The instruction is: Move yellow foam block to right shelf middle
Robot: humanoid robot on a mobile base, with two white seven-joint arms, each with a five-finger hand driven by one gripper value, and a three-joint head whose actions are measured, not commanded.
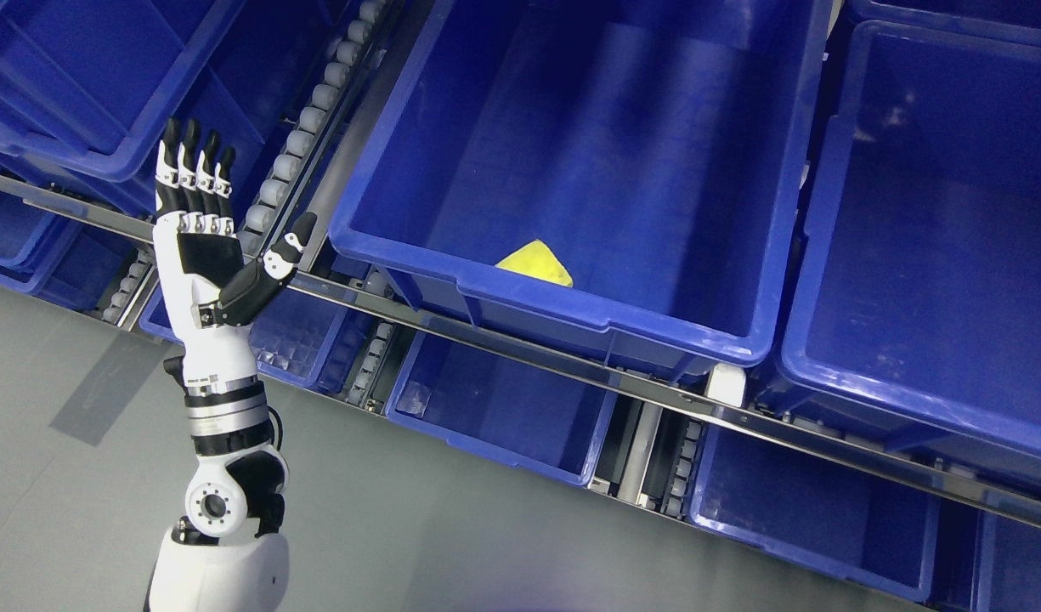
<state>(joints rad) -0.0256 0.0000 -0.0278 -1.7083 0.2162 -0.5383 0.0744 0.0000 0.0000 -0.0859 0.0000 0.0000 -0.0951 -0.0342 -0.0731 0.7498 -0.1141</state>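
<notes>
You had blue bins on every shelf level, and a metal rail (520,348) ran in front of the middle bin (571,314). The yellow foam block (535,263) lay inside that bin against its near wall, well right of your left hand (204,246), whose fingers (199,174) were straight, thumb apart, holding nothing.

no readable text, labels, brands, numbers or signs anywhere in view

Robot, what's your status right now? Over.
Left hand open, raised, empty. Yellow foam block lying in the big blue bin. Bin's front wall between them.
</notes>
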